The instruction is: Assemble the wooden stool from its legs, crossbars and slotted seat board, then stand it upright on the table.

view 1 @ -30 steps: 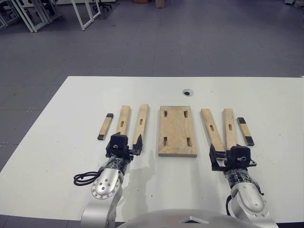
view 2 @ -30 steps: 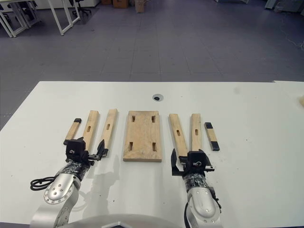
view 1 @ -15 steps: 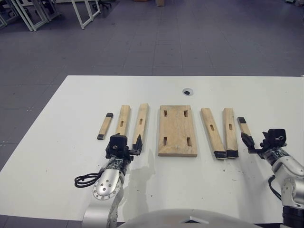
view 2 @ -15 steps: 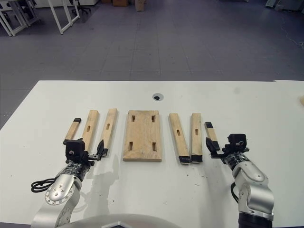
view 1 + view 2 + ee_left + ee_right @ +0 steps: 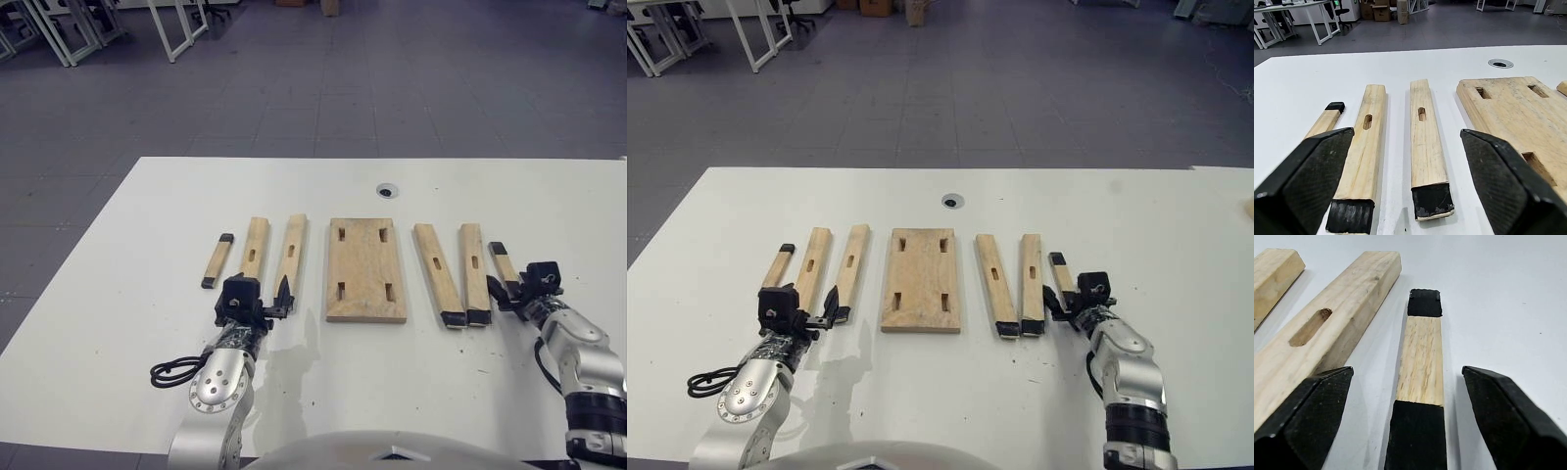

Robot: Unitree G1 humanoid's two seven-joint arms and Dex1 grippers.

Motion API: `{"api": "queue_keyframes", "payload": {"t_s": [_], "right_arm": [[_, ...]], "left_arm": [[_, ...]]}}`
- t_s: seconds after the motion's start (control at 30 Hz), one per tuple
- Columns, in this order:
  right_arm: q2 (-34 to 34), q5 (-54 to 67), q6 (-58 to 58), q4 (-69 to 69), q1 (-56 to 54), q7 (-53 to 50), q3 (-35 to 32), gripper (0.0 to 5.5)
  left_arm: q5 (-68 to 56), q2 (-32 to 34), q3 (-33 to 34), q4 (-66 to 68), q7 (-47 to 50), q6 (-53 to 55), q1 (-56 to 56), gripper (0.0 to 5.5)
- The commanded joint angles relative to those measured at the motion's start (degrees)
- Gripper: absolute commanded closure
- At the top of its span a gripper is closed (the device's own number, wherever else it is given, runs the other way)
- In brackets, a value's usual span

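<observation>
**Head views.** Left gripper (image 5: 263,299): released, jaws spread, positioned at the 6 o'clock ends of the outer left leg (image 5: 254,250) and inner left leg (image 5: 290,257). Right gripper (image 5: 516,289): released, jaws spread, positioned at the 6 o'clock end of the right crossbar (image 5: 504,262). The seat board (image 5: 366,269) lies flat at mid-table (image 5: 147,225), four slots facing up. At its 9 o'clock, in order outward, lie the inner left leg, the outer left leg and the left crossbar (image 5: 217,260). At its 3 o'clock, in order outward, lie the inner right leg (image 5: 437,274), the outer right leg (image 5: 473,272) and the right crossbar. All parts lie flat and unjoined, long axes running roughly 12 to 6 o'clock. A cable port (image 5: 388,190) sits at the board's 12 o'clock.

**Left wrist view.** The black-capped ends of both left legs lie between the spread jaws, with a gap at each side. The left crossbar (image 5: 1325,120) lies just outside one finger, the seat board (image 5: 1513,117) beyond the other.

**Right wrist view.** The right crossbar (image 5: 1420,357) runs centrally between the spread jaws, clear of both. The outer right leg (image 5: 1327,333) lies just beside it.
</observation>
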Motion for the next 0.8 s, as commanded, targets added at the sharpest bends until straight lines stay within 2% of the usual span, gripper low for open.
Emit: {"api": "queue_keyframes", "payload": {"t_s": [0.03, 0.2, 0.37, 0.43, 0.53, 0.57, 0.63, 0.7, 0.8], "right_arm": [[0.8, -0.71, 4.01, 2.8, 3.56, -0.32, 1.56, 2.11], [0.04, -0.94, 7.42, 4.54, 5.82, -0.38, 2.78, 3.16], [-0.64, -1.54, 7.68, 9.3, 4.79, -2.59, 2.77, 3.93], [-0.45, -0.9, 7.44, 9.45, 4.0, -3.2, 2.6, 4.19], [-0.32, -0.25, 6.54, 5.38, 4.05, -4.25, 2.24, 4.21], [-1.23, -0.6, 5.09, 2.69, 3.03, -5.73, 0.97, 4.21], [-3.91, -1.93, 1.55, -3.45, -1.52, -9.75, -2.13, 4.21], [-3.89, -3.4, -1.1, -10.18, -5.31, -12.66, -2.44, 4.21], [2.65, -3.03, -2.55, -21.55, -9.84, -10.28, 7.33, 4.21]], "left_arm": [[0.41, -0.35, 0.03, -0.88, 0.79, 1.24, -0.36, 1.48], [0.74, -0.39, 0.06, -1.0, 1.14, 1.75, -0.72, 1.48], [1.91, -0.2, 0.07, 0.08, 1.42, 2.7, -2.14, 1.48], [1.11, -0.43, 0.6, 0.52, 1.09, 2.84, -2.46, 1.48], [-2.37, -0.5, 3.92, 3.37, -1.05, 3.12, -4.41, 1.48], [-5.87, -0.57, 6.77, 5.83, -3.02, 4.38, -7.84, 1.48], [-21.96, -2.67, 14.96, 11.48, -9.61, 13.7, -20.97, 1.48], [-38.63, -4.01, 22.32, 16.02, -13.06, 20.61, -34.13, 1.48], [-64.44, -4.71, 33.31, 27.41, -8.92, 26.18, -47.26, 1.48]]}}
